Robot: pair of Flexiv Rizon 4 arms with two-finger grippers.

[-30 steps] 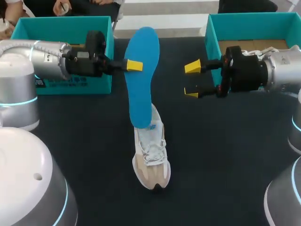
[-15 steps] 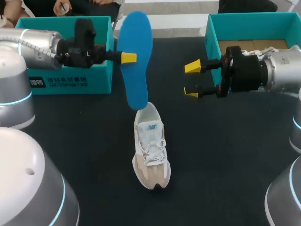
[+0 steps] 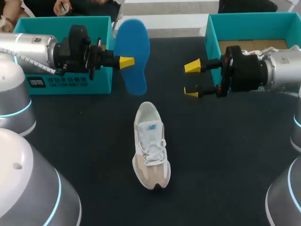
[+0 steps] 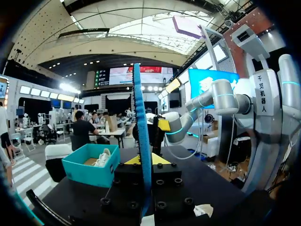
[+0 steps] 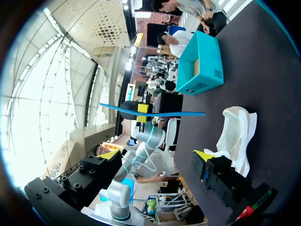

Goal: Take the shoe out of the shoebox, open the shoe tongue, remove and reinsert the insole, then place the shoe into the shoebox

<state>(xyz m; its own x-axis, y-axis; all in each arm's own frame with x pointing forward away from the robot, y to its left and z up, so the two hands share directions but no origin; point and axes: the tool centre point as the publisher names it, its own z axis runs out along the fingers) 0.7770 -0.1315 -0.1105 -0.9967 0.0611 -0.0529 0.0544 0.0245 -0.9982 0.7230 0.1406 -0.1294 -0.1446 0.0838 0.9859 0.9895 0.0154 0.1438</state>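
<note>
Nearest, the white shoe (image 3: 150, 146) sits on its sole on the dark surface (image 3: 221, 155), below and between the two end effectors, touched by neither. Farther on, the left end effector (image 3: 126, 61) is clamped on the blue insole (image 3: 132, 54), holding it in the air clear of the shoe. Well apart from it, the right end effector (image 3: 191, 80) hangs with fingers spread wide, empty. Behind each arm stands a teal box: the left shoebox (image 3: 61, 20) and the right shoebox (image 3: 212, 35)

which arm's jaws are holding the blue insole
The left arm: its jaws are shut on the blue insole, holding it clear of the white shoe. The jaws of the right arm stand open with nothing between them.
</note>
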